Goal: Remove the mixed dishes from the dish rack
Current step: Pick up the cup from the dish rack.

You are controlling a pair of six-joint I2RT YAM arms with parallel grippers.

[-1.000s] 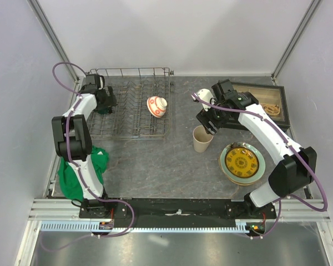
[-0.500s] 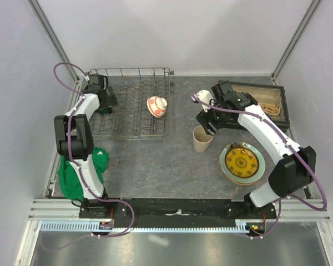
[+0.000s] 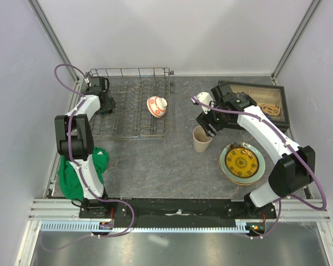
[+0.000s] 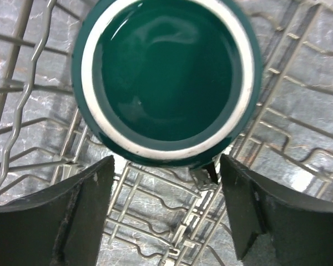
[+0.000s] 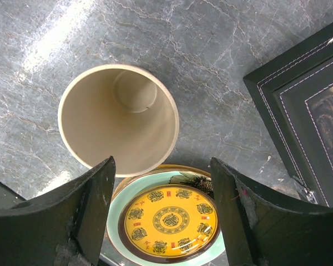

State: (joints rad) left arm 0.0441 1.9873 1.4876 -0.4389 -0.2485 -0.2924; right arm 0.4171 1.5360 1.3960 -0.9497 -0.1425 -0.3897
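Observation:
The grey wire dish rack (image 3: 134,119) stands at the back left. The small red-and-white bowl (image 3: 157,106) lies in it. My left gripper (image 3: 104,105) hovers over the rack's left end, open; in the left wrist view (image 4: 165,213) the dark green mug (image 4: 166,77) stands upside down on the rack wires just ahead of the fingertips, not between them. The beige cup (image 3: 201,138) stands on the table. My right gripper (image 3: 210,124) is open just above it, empty (image 5: 161,213), with the cup (image 5: 119,119) ahead. The yellow-gold dish (image 3: 242,162) lies on the pale green plate (image 3: 226,172), a cream rim under it.
A dark-framed box (image 3: 269,105) with trinkets stands at the back right, close to the right arm, and shows in the right wrist view (image 5: 308,111). A green cloth (image 3: 80,166) lies at the front left by the left arm's base.
My left gripper has shifted slightly over the mug, which it now covers in the top view. My right gripper has stayed above the cup. The dishes have not moved.

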